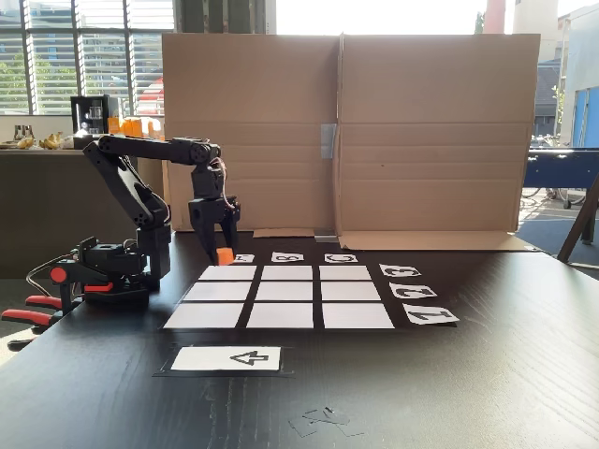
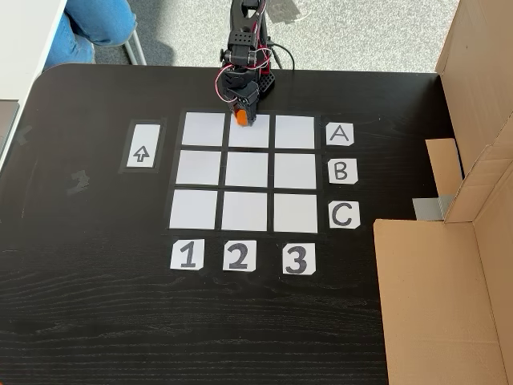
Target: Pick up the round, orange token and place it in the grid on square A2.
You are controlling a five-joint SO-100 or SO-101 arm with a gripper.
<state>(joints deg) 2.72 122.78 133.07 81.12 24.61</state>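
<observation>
The orange token (image 1: 225,254) (image 2: 240,118) hangs in the air, pinched between the fingers of my black gripper (image 1: 222,251) (image 2: 240,115), which is shut on it. The grid (image 1: 281,315) (image 2: 247,170) of white paper cells lies flat on the dark table. In the fixed view from above, the token sits over the upper edge of square A2 (image 2: 248,132), the middle cell of the row marked A. In the fixed view from the front, square A2 (image 1: 217,291) lies in the left column, below and in front of the raised token.
A white card with a black arrow (image 1: 226,357) (image 2: 141,154) lies beside the grid. Letter cards (image 2: 341,170) and number cards (image 2: 238,256) edge it. A tall cardboard wall (image 1: 374,131) (image 2: 473,96) stands behind. Red clamps (image 1: 37,309) hold the arm base. A person's legs (image 2: 100,20) are near the table.
</observation>
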